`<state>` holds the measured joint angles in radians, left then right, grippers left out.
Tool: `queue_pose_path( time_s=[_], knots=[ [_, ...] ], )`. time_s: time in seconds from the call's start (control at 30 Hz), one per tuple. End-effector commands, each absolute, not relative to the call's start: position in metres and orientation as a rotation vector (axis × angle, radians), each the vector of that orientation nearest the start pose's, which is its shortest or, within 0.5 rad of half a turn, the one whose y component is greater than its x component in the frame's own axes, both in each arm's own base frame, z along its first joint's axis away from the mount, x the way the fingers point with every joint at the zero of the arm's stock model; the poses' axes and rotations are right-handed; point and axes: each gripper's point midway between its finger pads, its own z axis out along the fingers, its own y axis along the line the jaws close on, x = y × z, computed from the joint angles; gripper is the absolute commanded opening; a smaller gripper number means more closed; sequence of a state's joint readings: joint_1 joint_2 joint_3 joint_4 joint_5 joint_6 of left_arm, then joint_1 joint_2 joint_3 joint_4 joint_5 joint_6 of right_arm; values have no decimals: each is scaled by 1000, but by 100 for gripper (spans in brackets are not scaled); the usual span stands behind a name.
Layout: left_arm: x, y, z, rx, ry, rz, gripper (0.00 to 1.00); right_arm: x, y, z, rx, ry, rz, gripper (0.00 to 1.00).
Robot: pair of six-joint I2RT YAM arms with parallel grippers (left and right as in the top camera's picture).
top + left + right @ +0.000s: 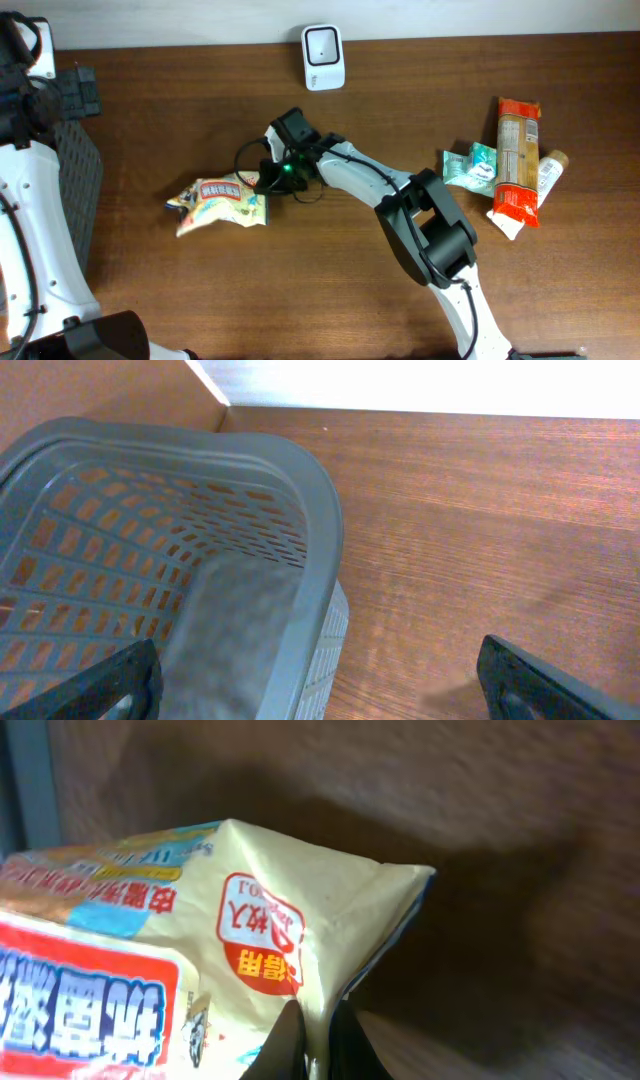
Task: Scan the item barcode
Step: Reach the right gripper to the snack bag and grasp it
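two robot arms at a brown wooden table (pixel 420 90), seen from above. the right gripper (pixel 270 180) reaches across to the left of centre and is clamped on the right-hand edge of a yellow snack bag (pixel 218 203), which lies crumpled on the wood with its printed face up. from the right wrist camera, the two dark fingers (pixel 285 1045) meet at the bottom of the picture with a fold of the snack bag (pixel 200 950) pinched between them; a red and white round mark shows on the wrapper close to the grip. a white scanner (pixel 323 57) stands at the far edge of the table, well apart from the bag. the left gripper (pixel 320 695) hangs empty, its fingers spread wide, over the rim of a grey mesh basket (pixel 300 510) at the table's left side. near the right edge lie a teal packet (pixel 472 168), a long red and orange packet (pixel 518 160) and a pale tube (pixel 548 172), crowded together.
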<state>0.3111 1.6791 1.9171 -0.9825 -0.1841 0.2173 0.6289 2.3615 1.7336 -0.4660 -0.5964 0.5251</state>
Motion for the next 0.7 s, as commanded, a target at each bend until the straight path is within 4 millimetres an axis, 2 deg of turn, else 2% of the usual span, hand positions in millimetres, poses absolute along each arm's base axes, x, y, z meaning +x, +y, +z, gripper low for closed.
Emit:
queue_pose_path(
  time_s=[0.0, 0.07, 0.23, 0.4, 0.5, 0.57, 0.67],
  knots=[
    [418, 169, 337, -199, 2316, 484, 99, 399, 354, 38, -452, 2796, 919, 4],
    [418, 169, 337, -199, 2316, 484, 99, 406, 327, 55, -500, 2776, 709, 4],
    [418, 169, 337, -199, 2316, 484, 99, 423, 239, 114, -534, 2627, -93, 4],
    [418, 169, 337, -199, 2316, 484, 99, 430, 178, 166, -459, 2410, -695, 4],
    [418, 169, 337, -199, 2316, 484, 99, 430, 150, 193, -415, 2270, -997, 4],
    [418, 169, 337, -199, 2316, 484, 99, 432, 138, 211, -461, 2181, -1170, 4],
    [418, 169, 337, -199, 2316, 484, 99, 434, 130, 216, -523, 2165, -1249, 4]
  ],
)
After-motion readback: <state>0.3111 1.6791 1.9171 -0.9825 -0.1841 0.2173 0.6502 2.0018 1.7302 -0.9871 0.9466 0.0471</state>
